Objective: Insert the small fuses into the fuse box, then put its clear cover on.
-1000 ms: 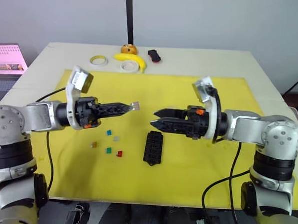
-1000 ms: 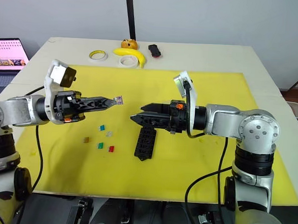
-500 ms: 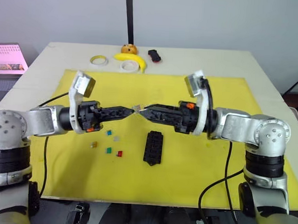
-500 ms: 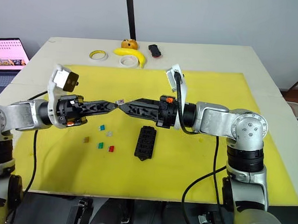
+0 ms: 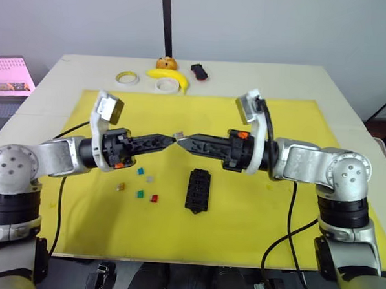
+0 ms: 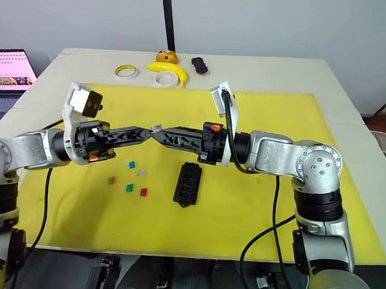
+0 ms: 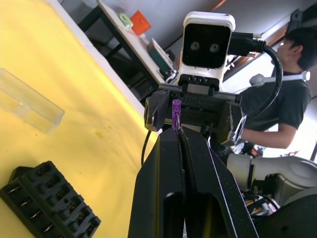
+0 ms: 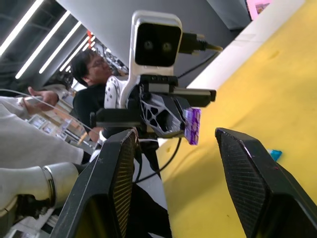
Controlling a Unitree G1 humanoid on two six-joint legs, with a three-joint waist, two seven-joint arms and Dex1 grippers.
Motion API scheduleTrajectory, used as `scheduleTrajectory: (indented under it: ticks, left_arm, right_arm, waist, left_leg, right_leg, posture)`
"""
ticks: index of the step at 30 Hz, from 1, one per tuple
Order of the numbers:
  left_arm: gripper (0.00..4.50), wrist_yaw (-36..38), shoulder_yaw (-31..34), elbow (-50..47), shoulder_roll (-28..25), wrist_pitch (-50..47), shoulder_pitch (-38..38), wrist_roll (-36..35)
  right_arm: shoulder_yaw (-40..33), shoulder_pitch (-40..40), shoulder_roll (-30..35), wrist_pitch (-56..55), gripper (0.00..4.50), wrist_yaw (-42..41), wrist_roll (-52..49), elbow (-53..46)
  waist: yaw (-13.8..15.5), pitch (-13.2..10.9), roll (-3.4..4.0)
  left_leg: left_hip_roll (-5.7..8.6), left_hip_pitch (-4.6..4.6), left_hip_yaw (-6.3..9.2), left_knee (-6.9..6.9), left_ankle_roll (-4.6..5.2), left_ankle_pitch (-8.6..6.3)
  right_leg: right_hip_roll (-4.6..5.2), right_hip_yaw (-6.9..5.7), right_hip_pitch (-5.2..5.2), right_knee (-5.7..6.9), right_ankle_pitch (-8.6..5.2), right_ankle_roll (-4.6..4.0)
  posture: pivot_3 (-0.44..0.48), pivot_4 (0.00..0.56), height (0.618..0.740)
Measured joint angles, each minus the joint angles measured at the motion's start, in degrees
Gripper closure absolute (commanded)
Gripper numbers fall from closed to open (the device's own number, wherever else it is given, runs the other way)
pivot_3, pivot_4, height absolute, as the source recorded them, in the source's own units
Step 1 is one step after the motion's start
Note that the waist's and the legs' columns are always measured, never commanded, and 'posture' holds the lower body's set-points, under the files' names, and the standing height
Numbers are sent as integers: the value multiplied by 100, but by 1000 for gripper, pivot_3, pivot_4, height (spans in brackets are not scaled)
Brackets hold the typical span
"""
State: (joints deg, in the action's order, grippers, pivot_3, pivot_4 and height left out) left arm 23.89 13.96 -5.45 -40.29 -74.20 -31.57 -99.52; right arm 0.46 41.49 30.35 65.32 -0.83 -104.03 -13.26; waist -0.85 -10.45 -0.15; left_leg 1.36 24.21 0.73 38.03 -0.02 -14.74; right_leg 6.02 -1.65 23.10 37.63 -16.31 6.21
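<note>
Both grippers have come together above the yellow mat (image 5: 274, 207). Left gripper (image 5: 172, 139) pinches the purple fuse (image 7: 176, 110); right gripper (image 8: 190, 163) gapes wide around it. Fuse box (image 5: 198, 191) lies below, apart.

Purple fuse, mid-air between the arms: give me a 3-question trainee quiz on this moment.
1. True or false: the purple fuse is pinched by the right gripper.
2. How many loose fuses lie on the yellow mat?
3. The fuse box is: A) full of fuses, B) empty, on the mat, C) under the clear cover.

Key: 1 false: the left gripper is shut on it, and the right gripper is open around it. 2 five. 3 B.
</note>
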Motion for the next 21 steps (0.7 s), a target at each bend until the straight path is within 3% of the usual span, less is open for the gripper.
scheduleTrajectory:
  ticks: [12,15,19,21]
  left_arm:
    - [4500,-148,-160,-48,-43,225,19,-150]
    - [4500,-164,-192,-94,-73,237,47,-229]
    - [4500,-162,-192,-169,-101,277,47,-338]
    - [4500,-181,-204,-184,-131,333,50,-359]
  right_arm:
    - [149,3,75,-220,1781,73,-178,-11]
    - [155,3,98,-230,2599,74,-197,-19]
    - [162,3,159,-255,4422,97,-201,-22]
    - [163,4,183,-286,4422,99,-203,-22]
  waist:
    - [0,0,0]
    - [2,0,0]
    - [4,0,0]
    - [2,0,0]
  left_leg:
    - [-2,0,0,0,0,0]
    - [-3,0,0,0,0,0]
    - [-3,1,0,0,0,0]
    - [-4,1,0,0,0,0]
  right_leg:
    - [-2,1,0,-1,0,0]
    - [-2,1,0,-1,0,0]
    - [-2,1,0,-3,0,0]
    - [-3,1,0,-3,0,-1]
  posture:
    - [0,150,740]
    - [0,150,740]
    - [0,150,740]
    - [0,150,740]
